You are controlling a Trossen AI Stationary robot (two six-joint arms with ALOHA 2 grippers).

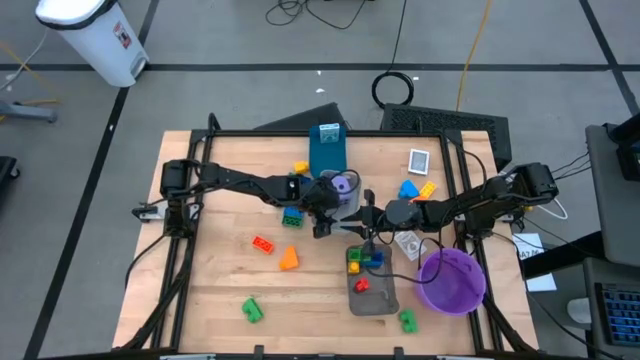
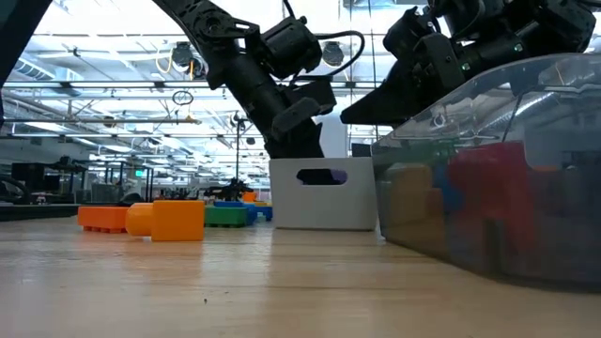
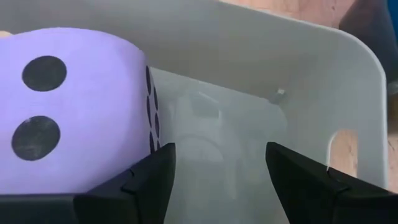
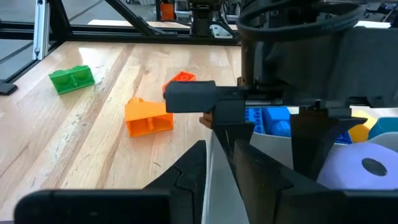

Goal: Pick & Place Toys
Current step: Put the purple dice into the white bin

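High view: from left to right, a green brick lies near the table's front edge, a red brick and an orange brick lie left of centre, and the left gripper hangs over a small white bin at mid-table. The purple die sits inside that bin. The right gripper reaches in beside it, just above the grey tray holding bricks, with the purple bowl further right.

Left wrist view, unlike the overhead picture, shows the fingers spread apart, released, with the die lying beside one finger against the bin wall.

Right wrist view shows its own fingers pressed close together, clenched on the white bin's wall.
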